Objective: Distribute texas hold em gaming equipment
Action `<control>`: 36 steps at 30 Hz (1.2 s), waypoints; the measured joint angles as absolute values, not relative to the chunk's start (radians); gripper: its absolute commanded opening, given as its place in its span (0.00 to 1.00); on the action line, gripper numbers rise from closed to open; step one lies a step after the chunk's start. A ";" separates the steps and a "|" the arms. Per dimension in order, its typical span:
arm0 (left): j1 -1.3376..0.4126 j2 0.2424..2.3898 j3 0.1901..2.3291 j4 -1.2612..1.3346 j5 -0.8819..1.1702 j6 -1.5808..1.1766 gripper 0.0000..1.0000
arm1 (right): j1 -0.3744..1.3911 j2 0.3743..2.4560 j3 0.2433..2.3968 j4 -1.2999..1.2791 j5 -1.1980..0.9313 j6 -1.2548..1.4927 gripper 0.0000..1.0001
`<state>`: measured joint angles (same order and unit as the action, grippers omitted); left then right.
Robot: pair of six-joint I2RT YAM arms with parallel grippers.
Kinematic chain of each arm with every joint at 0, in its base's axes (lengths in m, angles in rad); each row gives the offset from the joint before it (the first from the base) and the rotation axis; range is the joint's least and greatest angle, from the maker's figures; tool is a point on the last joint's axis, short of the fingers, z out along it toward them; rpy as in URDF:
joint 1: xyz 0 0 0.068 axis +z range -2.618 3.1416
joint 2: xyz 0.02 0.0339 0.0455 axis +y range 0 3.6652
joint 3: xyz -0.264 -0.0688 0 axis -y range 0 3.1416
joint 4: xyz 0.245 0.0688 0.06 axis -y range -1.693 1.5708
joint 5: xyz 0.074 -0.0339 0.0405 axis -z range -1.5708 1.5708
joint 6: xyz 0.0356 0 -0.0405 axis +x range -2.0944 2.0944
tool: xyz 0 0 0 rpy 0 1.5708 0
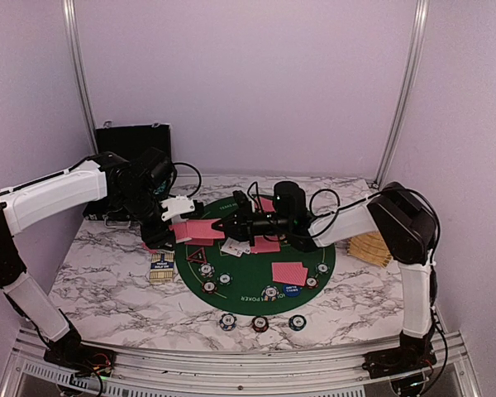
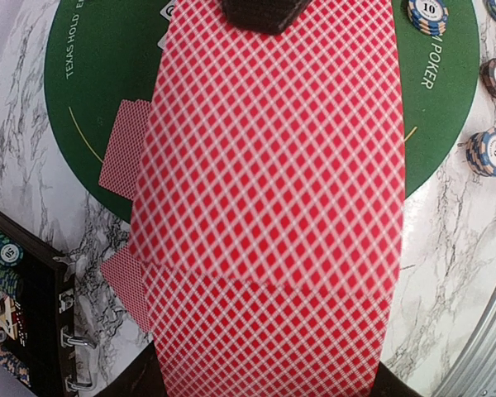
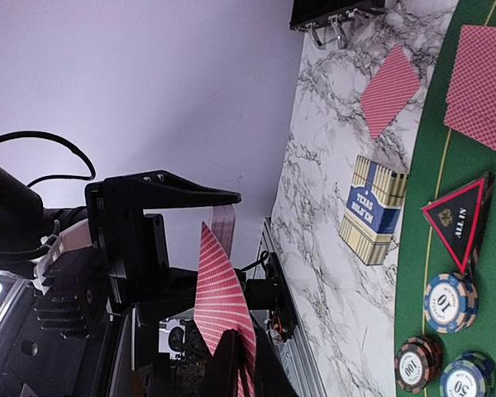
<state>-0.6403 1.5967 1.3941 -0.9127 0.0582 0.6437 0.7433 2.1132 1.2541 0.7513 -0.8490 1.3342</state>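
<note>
- Clenched on a fan of red-backed cards, the left claw holds it above the left edge of the green felt mat, with the backs turned to its own wrist camera and filling most of that view.
- The right claw reaches across the mat to the fan's far edge, and what looks like one dark fingertip overlaps the top card's rim. Whether its jaws have truly pinched a card or only bracket it, I cannot tell.
- A pair of dealt cards lies face down on the felt.
- A loose card sits on the marble desk just off the mat.
- The red-rimmed triangle rests at the mat's left rim.
- Three poker chips stand in a row on the desk near the front edge, with more spread on the felt.
- Handling the cards, as I judge it: they are light, thin and springy, and slick against one another — a second card may slide out with the first.
- The best hold is probably a flat pinch on the exposed far edge of the top card. Drawing it out along its own plane, rather than lifting, should avoid bending it.
- The chips look stiff, denser and apt to roll — a hold across the rim would suit them.
</note>
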 measured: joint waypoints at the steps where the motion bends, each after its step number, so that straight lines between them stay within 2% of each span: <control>1: -0.640 1.597 1.394 -0.912 0.057 0.644 0.00 | 0.738 2.104 1.242 0.748 -0.850 1.331 0.06; 10: -0.631 1.597 1.394 -0.912 0.044 0.643 0.00 | 0.666 2.025 1.134 0.720 -0.864 1.284 0.01; 17: -0.617 1.597 1.388 -0.911 0.043 0.644 0.00 | 0.532 1.963 1.048 0.610 -0.862 1.169 0.00; 26: -0.607 1.596 1.377 -0.910 0.043 0.643 0.00 | 0.442 1.946 1.075 0.250 -0.725 0.883 0.00; 36: -0.607 1.596 1.377 -0.910 0.044 0.643 0.00 | 0.443 2.003 1.138 0.155 -0.654 0.788 0.00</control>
<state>-0.6075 1.5963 1.3766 -0.9096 0.0437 0.6434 0.4431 2.0029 1.1381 0.1551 -0.6537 0.7883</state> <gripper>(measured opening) 0.634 0.008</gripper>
